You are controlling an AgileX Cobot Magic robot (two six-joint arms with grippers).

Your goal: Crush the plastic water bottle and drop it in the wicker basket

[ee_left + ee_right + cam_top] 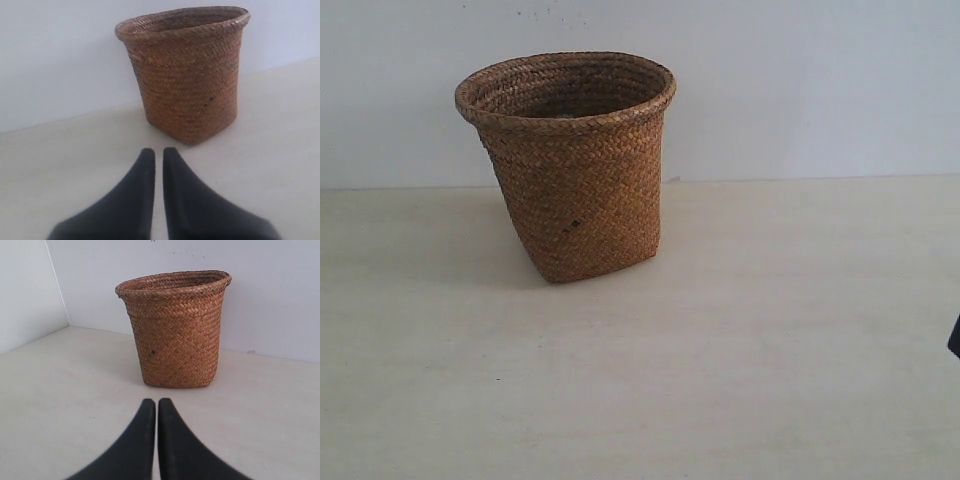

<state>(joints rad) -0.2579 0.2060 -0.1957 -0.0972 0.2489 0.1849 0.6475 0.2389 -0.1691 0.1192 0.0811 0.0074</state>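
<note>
Pale matte tabletop (pixel 740 380) carries only the wicker basket (pixel 570 160), and no plastic water bottle shows in any view. It may be inside the basket or out of frame, can't tell. Main risk follows from that: if the bottle isn't in there, neither claw has anything to crush and the arms would be working blind. Surface looks smooth and flat, faint grain, so a light basket could slide or tip if an arm clips its rolled rim. Plain white wall (pixel 820 90) runs behind, a few dark specks near the top; right wrist view shows a second wall meeting it at a corner in the upper left of the frame. Basket stands upright, upper left of centre in the exterior frame, mouth open, interior too dark to read. Left gripper (pixel 158 152): jaws pinched together, empty. Right gripper (pixel 156 402): same, only a hairline slit, holding nothing. Both point at the basket, well apart from it. Dark sliver (pixel 955 337) at the right edge of the exterior frame, unidentifiable.
</note>
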